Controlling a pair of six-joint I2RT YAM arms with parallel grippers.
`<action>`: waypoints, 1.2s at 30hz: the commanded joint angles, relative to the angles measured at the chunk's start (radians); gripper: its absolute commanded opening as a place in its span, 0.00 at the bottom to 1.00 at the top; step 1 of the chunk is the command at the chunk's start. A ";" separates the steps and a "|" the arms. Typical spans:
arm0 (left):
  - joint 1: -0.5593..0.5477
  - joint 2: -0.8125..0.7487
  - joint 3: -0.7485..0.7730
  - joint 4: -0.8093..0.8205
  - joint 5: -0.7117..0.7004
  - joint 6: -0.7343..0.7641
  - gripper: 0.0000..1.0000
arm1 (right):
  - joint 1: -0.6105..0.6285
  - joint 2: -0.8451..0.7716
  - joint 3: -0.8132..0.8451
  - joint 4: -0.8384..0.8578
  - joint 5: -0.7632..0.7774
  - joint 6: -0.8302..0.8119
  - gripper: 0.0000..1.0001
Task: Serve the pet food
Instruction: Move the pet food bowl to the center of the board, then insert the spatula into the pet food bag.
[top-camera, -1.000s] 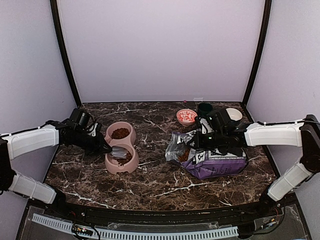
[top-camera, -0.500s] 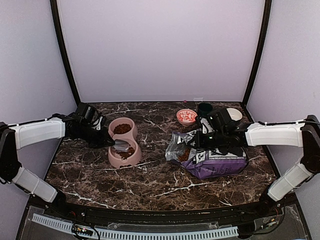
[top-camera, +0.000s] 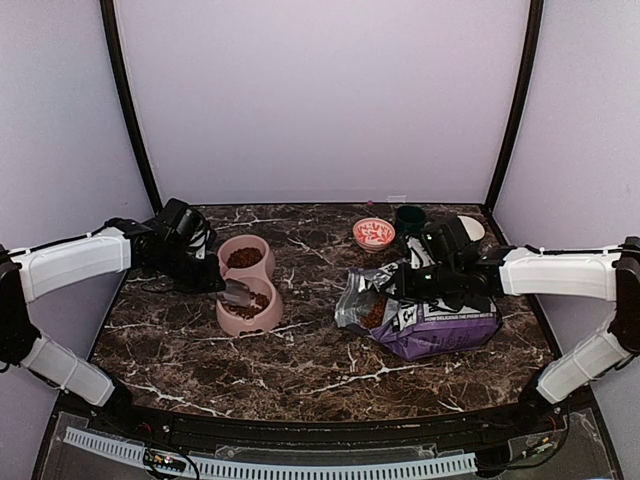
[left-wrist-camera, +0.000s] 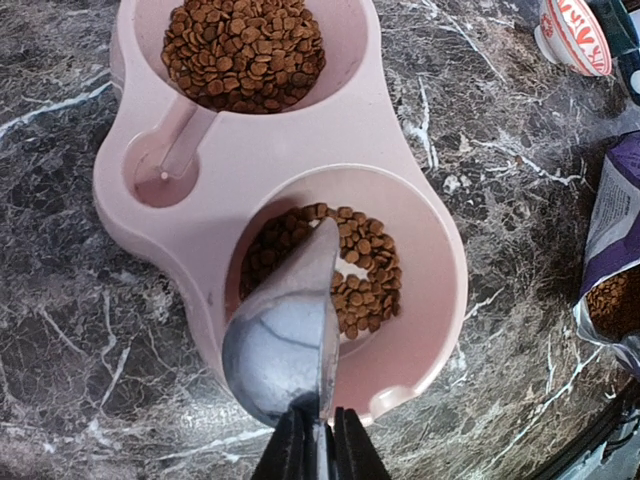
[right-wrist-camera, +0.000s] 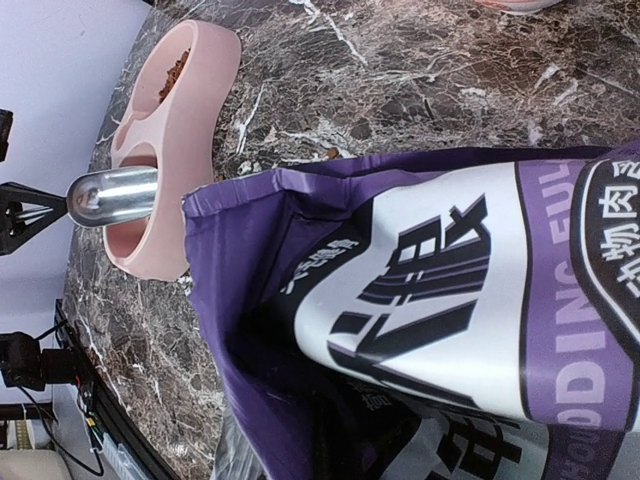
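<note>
The pink double bowl (top-camera: 262, 322) stands left of centre, with pet food (left-wrist-camera: 245, 50) heaped in the far compartment and a thinner layer of pet food (left-wrist-camera: 368, 272) in the near one. My left gripper (left-wrist-camera: 318, 452) is shut on the handle of a metal scoop (left-wrist-camera: 285, 335). The scoop is turned on its side over the near compartment's rim and looks empty. My right gripper (top-camera: 405, 283) is shut on the top edge of the purple-and-white bag (top-camera: 440, 325), holding its mouth open. More kibble (top-camera: 372, 313) shows inside. The bag (right-wrist-camera: 450, 270) hides the right fingers in the wrist view.
A small red-and-white bowl (top-camera: 373, 233), a dark green cup (top-camera: 409, 215) and a white dish (top-camera: 468, 228) sit at the back right behind the bag. Dark frame posts rise at both back corners. The marble table (top-camera: 300, 370) ends near the arm bases.
My left arm has swung toward the back, and the scoop has turned a little over the near compartment. The right gripper and the bag have slid slightly right.
</note>
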 joint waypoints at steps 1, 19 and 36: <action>-0.022 -0.040 0.050 -0.119 -0.084 0.037 0.00 | -0.023 -0.028 -0.020 -0.036 0.021 0.028 0.00; -0.090 -0.078 0.094 -0.038 0.068 0.071 0.00 | 0.006 -0.011 0.013 -0.102 0.077 0.035 0.00; -0.263 0.087 0.111 0.316 0.348 0.011 0.00 | 0.051 0.019 0.072 -0.129 0.113 0.049 0.00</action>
